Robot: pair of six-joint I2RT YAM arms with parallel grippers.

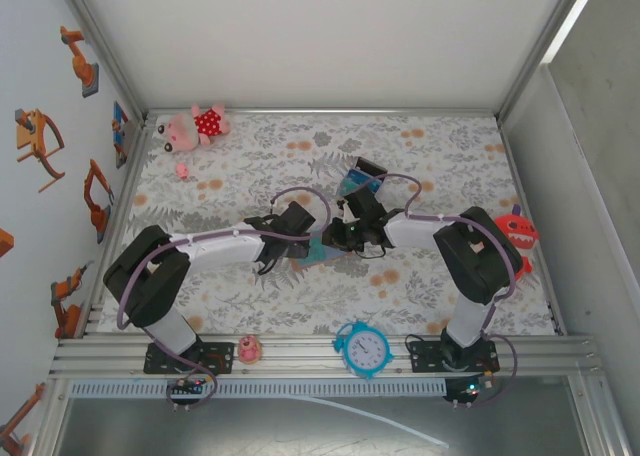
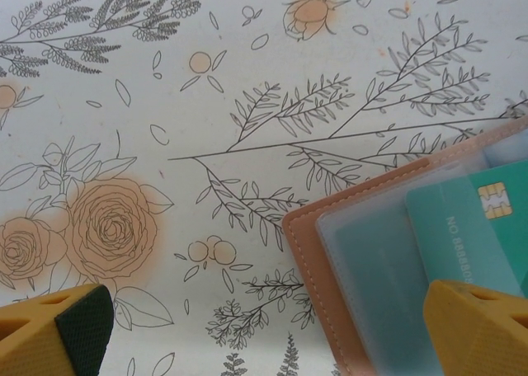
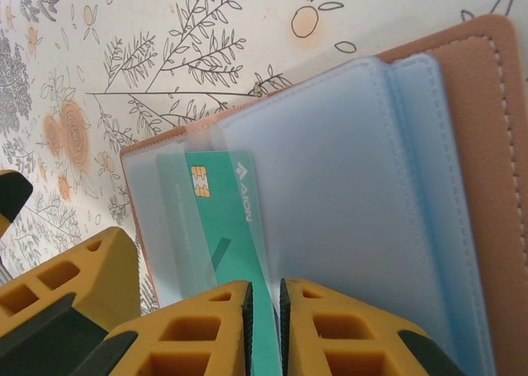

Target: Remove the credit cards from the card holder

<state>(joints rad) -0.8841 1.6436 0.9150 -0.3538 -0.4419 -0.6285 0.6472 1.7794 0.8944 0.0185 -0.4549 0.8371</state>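
Note:
The tan leather card holder [image 3: 483, 145] lies open on the floral table, its blue-grey clear pockets [image 3: 346, 195] facing up. A teal credit card [image 3: 219, 215] with a gold chip sticks partway out of one pocket. My right gripper [image 3: 264, 310] is slightly open over that card's near edge. The holder's corner [image 2: 309, 252] and the same card [image 2: 478, 227] also appear in the left wrist view. My left gripper [image 2: 268, 335] is open wide, one finger [image 2: 478, 331] resting over the holder and the other [image 2: 58, 331] over bare cloth. From above, both grippers [image 1: 285, 236] [image 1: 347, 236] meet over the holder [image 1: 315, 255].
A small black box with teal-blue cards [image 1: 362, 178] lies just behind the right gripper. A pink plush toy [image 1: 195, 126] sits at the back left, a red toy [image 1: 518, 231] at the right edge. A blue alarm clock [image 1: 363, 349] and a small pink item [image 1: 249, 350] sit on the front rail.

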